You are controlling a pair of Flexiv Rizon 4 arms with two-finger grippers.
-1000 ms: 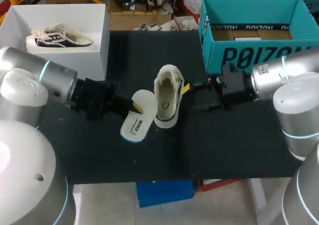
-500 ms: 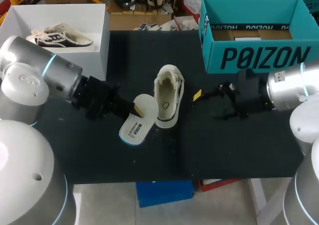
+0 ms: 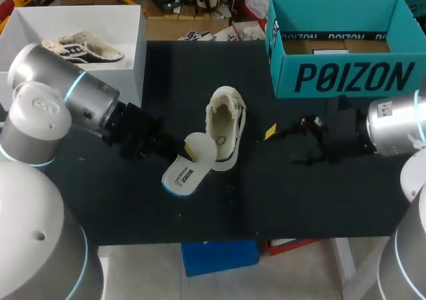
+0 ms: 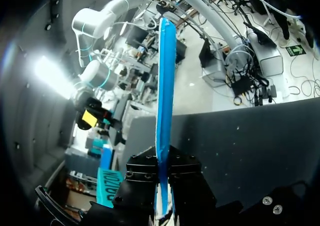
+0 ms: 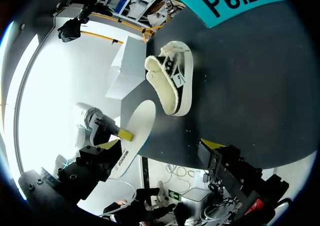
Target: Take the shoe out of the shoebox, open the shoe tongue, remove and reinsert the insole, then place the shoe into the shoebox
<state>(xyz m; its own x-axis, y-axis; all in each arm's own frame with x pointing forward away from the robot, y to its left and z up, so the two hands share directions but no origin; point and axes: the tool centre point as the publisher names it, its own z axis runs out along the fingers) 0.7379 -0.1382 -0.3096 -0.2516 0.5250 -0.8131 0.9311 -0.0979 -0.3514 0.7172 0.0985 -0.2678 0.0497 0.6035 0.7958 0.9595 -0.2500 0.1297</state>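
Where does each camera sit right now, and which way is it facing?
Head view: above and behind the robot, looking down on the table; left gripper shut on the insole beside the shoe, right gripper open near the teal shoebox.
Left wrist view: on the left wrist, looking along its gripper and the edge-on insole toward the right gripper.
Right wrist view: on the right wrist, facing the shoe, insole and left gripper; its own gripper shows.
Shared: all three show the insole.

Blk table point(image 3: 299, 193) — shoe point(image 3: 225, 124) mid, teal shoebox point(image 3: 346, 77) back-rt
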